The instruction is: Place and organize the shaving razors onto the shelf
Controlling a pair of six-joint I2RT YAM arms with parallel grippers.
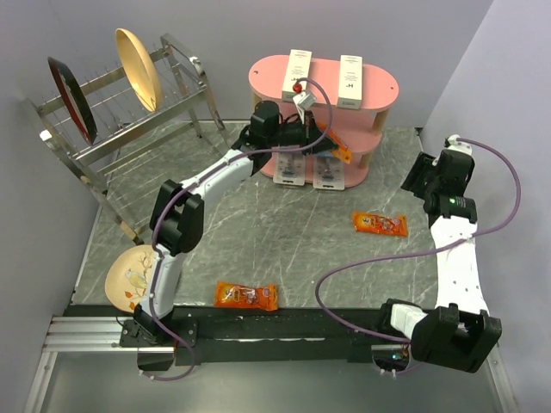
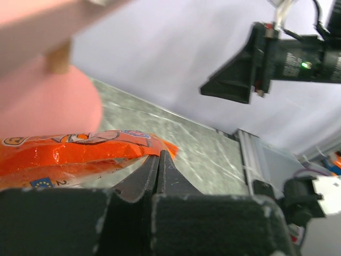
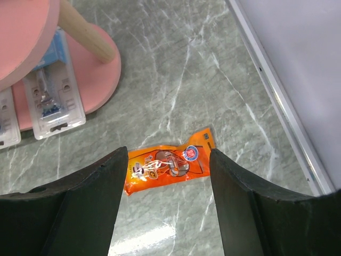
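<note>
Marble tabletop [image 1: 284, 232]: both razors [image 1: 290, 169] overhang the shelf [image 1: 387, 86] at its bottom edge.

**Layout of the tabletop [image 1: 284, 241].** The shelf [image 1: 383, 86] stands at rear centre. Two boxes [image 1: 296, 75] [image 1: 350, 83] lie side by side on its top tier. The left razor pack [image 1: 290, 169] and the right razor pack [image 1: 329, 172] sit side by side on the bottom tier's front. A third snack packet [image 1: 340, 153] is in the left gripper at the front of the shelf. The dish rack [image 1: 129, 129] is at rear left and holds two upright plates [image 1: 71, 99] [image 1: 138, 69]. A loose plate [image 1: 129, 277] lies at near left, a near snack packet [image 1: 246, 295] at front centre, and a right snack packet [image 1: 380, 224] right of centre.
</note>
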